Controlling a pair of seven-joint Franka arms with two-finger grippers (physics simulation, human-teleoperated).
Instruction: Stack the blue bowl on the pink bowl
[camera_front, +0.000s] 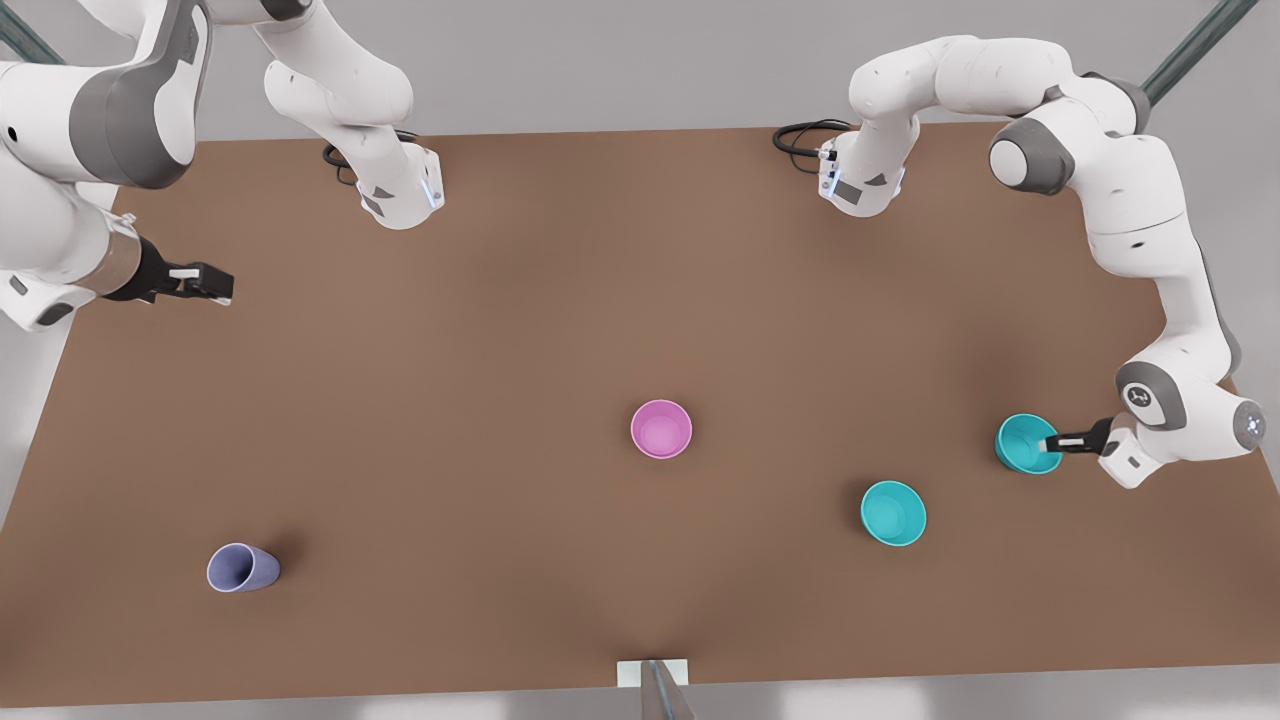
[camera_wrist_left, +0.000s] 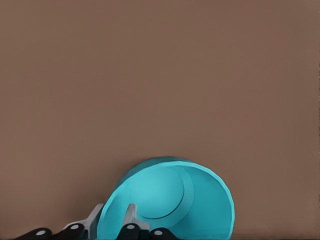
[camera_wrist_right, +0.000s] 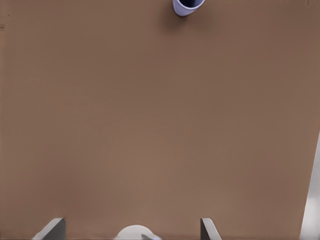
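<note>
A turquoise blue bowl (camera_front: 1024, 441) (camera_wrist_left: 170, 200) is at the front view's right, tilted in the grip of my left gripper (camera_front: 1048, 445) (camera_wrist_left: 114, 220). That gripper is shut on the bowl's rim, one finger inside and one outside. The pink bowl (camera_front: 661, 429) stands upright near the table's middle, well to the front view's left of the held bowl. My right gripper (camera_front: 215, 284) (camera_wrist_right: 131, 230) waits open over the table's far-left edge with nothing between its fingers.
A second turquoise bowl (camera_front: 893, 513) stands between the pink bowl and the held one, nearer the front edge. A lavender cup (camera_front: 241, 568) (camera_wrist_right: 187, 6) stands upright at the front left. The brown table (camera_front: 500, 330) carries both arm bases at its back edge.
</note>
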